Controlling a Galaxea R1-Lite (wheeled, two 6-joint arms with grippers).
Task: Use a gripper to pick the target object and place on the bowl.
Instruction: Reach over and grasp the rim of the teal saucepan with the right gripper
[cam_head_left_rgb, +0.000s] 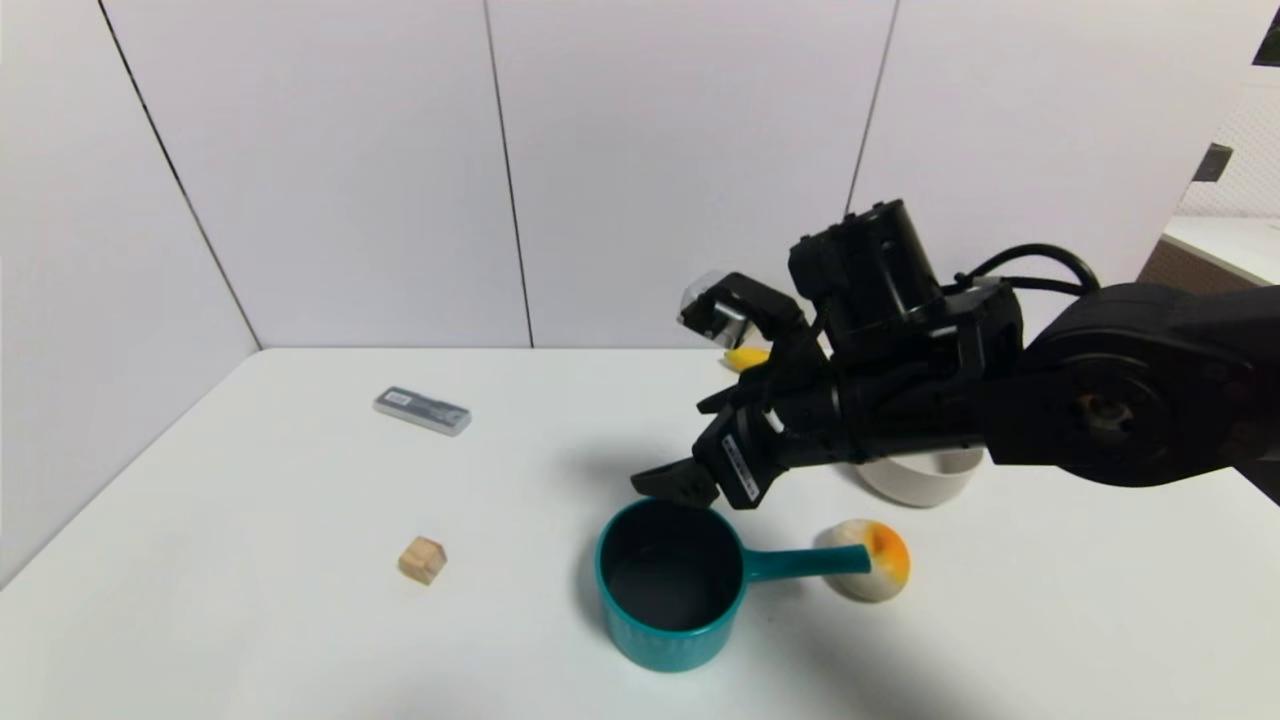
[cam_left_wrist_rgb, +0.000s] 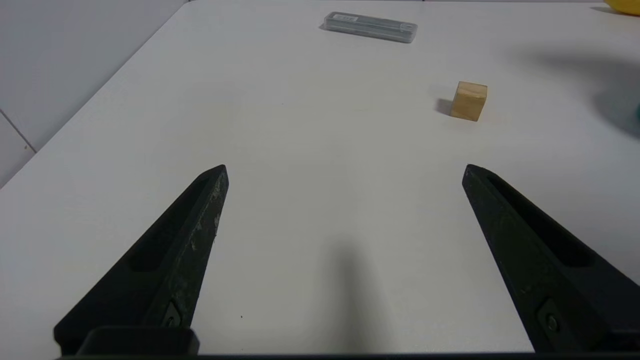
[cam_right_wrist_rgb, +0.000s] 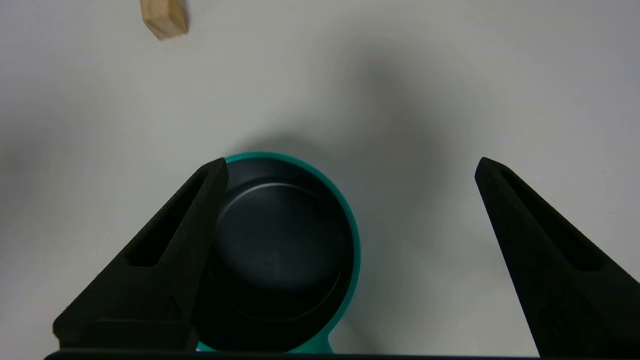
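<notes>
Right claw (cam_right_wrist_rgb: 350, 167), fingers spread wide, hangs above the teal saucepan (cam_head_left_rgb: 672, 583), which stands on the white bench (cam_head_left_rgb: 250, 620) near the off-white bowl (cam_head_left_rgb: 925, 478). Left claw (cam_left_wrist_rgb: 345, 172) gapes wide too.

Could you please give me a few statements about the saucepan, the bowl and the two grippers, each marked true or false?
1. The right gripper hangs above the teal saucepan with the dark inside, fingers open. True.
2. The saucepan sits in the round off-white bowl. False: it stands on the white table, apart from the bowl.
3. The saucepan's handle points toward the small wooden cube. False: it points toward the white-and-orange ball.
4. The left gripper is open over bare table. True.
</notes>
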